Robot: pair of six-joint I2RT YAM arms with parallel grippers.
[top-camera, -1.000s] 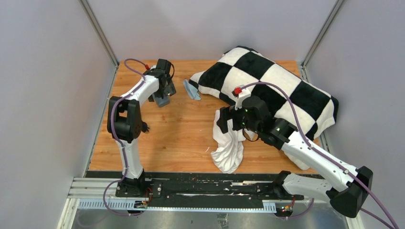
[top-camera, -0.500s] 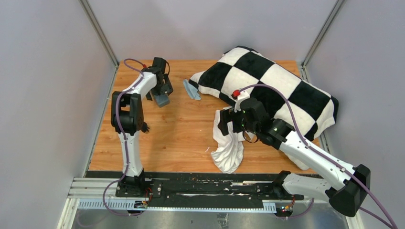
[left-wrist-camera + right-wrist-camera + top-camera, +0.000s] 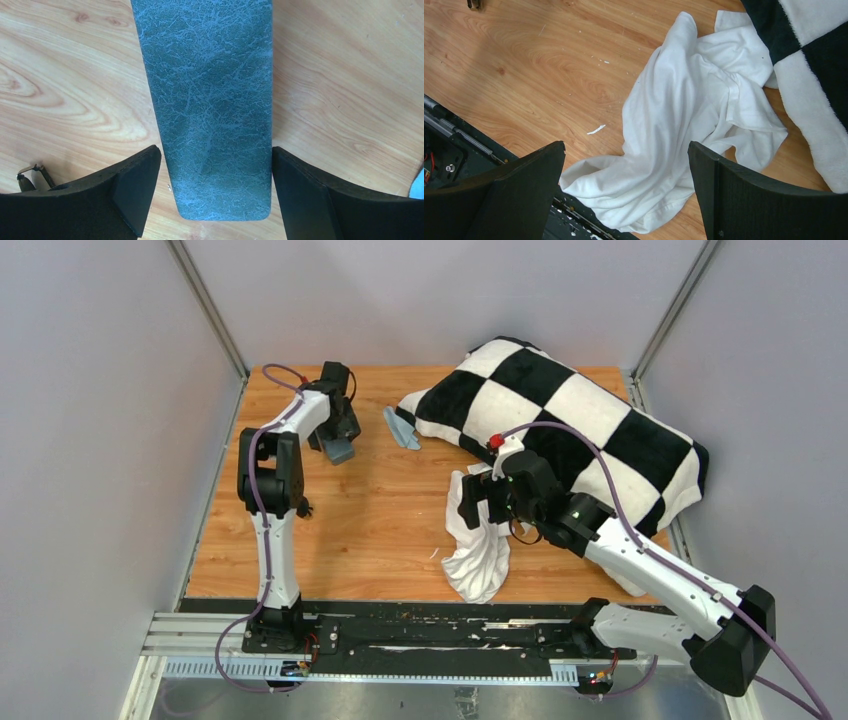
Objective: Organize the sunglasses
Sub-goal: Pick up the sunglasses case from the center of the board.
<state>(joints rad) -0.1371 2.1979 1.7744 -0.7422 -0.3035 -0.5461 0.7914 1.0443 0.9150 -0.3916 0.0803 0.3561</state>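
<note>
The grey-blue hard case lies closed on the wood at the far left. My left gripper hangs over it, open. In the left wrist view the case runs between the two black fingers of the gripper, which stand close beside its near end. The black sunglasses do not show clearly. A small thin dark piece peeks out by the left finger; I cannot tell what it is. My right gripper is open and empty above a white cloth; it also shows in its wrist view.
The square light-blue cloth lies right of the case; its corner shows in the left wrist view. The white cloth trails toward the front rail. A black-and-white checkered blanket covers the back right.
My left gripper has come down a little over the case, which has stayed put. My right gripper has shifted slightly toward the near side over the white cloth.
</note>
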